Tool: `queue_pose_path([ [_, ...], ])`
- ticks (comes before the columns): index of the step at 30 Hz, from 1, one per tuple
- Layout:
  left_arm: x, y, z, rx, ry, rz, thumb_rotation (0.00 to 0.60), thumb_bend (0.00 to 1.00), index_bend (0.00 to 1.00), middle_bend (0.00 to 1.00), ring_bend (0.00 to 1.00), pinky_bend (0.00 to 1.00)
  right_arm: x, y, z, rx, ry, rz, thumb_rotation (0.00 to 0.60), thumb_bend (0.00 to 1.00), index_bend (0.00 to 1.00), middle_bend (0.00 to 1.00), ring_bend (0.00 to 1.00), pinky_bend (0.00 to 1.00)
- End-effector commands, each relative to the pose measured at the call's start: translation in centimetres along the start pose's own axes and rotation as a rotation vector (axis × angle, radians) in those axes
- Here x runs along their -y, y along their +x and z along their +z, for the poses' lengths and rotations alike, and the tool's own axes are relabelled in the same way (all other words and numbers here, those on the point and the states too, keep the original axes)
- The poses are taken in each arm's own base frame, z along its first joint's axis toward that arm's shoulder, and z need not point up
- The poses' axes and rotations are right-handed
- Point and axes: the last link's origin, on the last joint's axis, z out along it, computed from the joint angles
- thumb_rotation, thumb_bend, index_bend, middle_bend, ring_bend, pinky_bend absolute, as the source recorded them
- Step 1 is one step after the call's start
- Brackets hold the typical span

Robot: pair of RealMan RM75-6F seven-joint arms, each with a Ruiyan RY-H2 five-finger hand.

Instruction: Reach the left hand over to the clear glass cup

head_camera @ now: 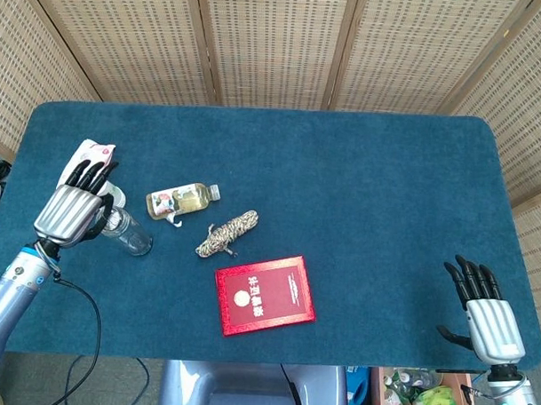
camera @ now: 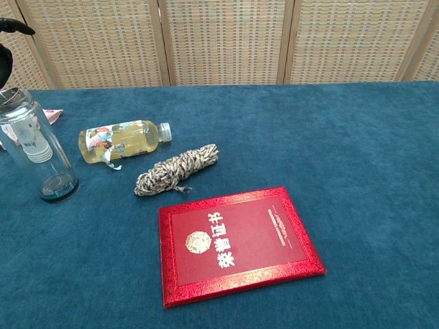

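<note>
The clear glass cup [head_camera: 132, 234] stands upright near the table's left edge; the chest view shows it as a tall clear cylinder [camera: 38, 151] with a bluish base. My left hand [head_camera: 70, 210] hovers over the cup's top from the left with its dark fingers spread. It holds nothing. In the chest view only the dark fingers [camera: 14, 26] reach in at the top left corner, above the cup. My right hand [head_camera: 485, 306] is open over the table's front right corner, away from everything.
A small bottle of yellow drink [head_camera: 182, 201] lies right of the cup. A coil of rope [head_camera: 227, 232] and a red certificate booklet [head_camera: 265, 294] lie further right. A white and pink packet [head_camera: 96, 152] sits behind the left hand. Woven screens stand behind the table.
</note>
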Motion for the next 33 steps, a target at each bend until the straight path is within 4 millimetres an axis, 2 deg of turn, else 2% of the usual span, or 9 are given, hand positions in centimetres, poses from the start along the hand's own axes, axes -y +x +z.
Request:
queue_pose_path([
  [1, 0.1, -0.1, 0.0, 0.001, 0.003, 0.005, 0.600, 0.42, 0.60, 0.00, 0.00, 0.00, 0.0, 0.0, 0.0, 0.000, 0.000, 0.000, 0.600, 0.00, 0.00, 0.00, 0.00, 0.00],
  [7, 0.3, 0.0, 0.0, -0.007, 0.018, 0.015, 0.600, 0.42, 0.53, 0.00, 0.00, 0.00, 0.0, 0.0, 0.0, 0.001, 0.002, -0.001, 0.600, 0.00, 0.00, 0.00, 0.00, 0.00],
  [17, 0.3, 0.3, 0.1, -0.028, 0.028, 0.018, 0.600, 0.42, 0.49, 0.00, 0.00, 0.00, 0.0, 0.0, 0.0, 0.000, 0.002, 0.001, 0.600, 0.00, 0.00, 0.00, 0.00, 0.00],
  [22, 0.6, 0.7, 0.0, -0.059, 0.047, 0.014, 0.600, 0.42, 0.32, 0.00, 0.00, 0.00, 0.0, 0.0, 0.0, 0.001, 0.000, 0.001, 0.600, 0.00, 0.00, 0.00, 0.00, 0.00],
  [27, 1.0, 2.1, -0.6, -0.132, 0.076, -0.058, 0.600, 0.41, 0.16, 0.00, 0.00, 0.00, 0.0, 0.0, 0.0, 0.001, -0.001, 0.001, 0.600, 0.00, 0.00, 0.00, 0.00, 0.00],
  [33, 1.0, 3.6, -3.0, -0.206, 0.086, -0.164, 0.600, 0.28, 0.03, 0.00, 0.00, 0.00, 0.1, -0.1, 0.0, 0.002, 0.005, -0.003, 0.600, 0.00, 0.00, 0.00, 0.00, 0.00],
])
